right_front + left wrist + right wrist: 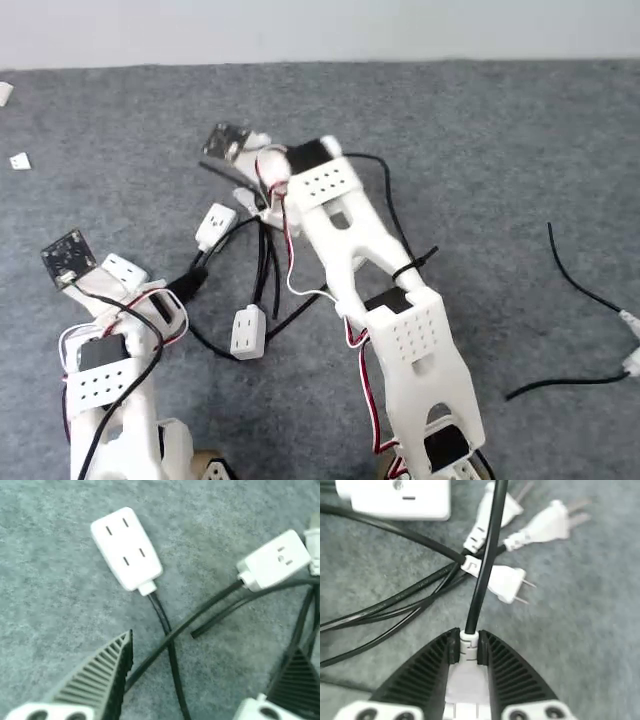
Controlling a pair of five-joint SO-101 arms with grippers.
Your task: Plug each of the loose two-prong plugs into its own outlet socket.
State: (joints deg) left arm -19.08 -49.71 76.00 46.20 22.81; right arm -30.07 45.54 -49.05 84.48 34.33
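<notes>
Right gripper is clamped on a white two-prong plug, whose black cord runs out past the fingertips. Three loose plugs lie beyond on the grey carpet, the nearest plug crossed by that cord. Left gripper stands wide apart with nothing between its fingers, over crossing black cables and near one white outlet socket and a second socket. In the high view, the right arm stretches from lower right toward upper centre, while the left arm sits at lower left.
</notes>
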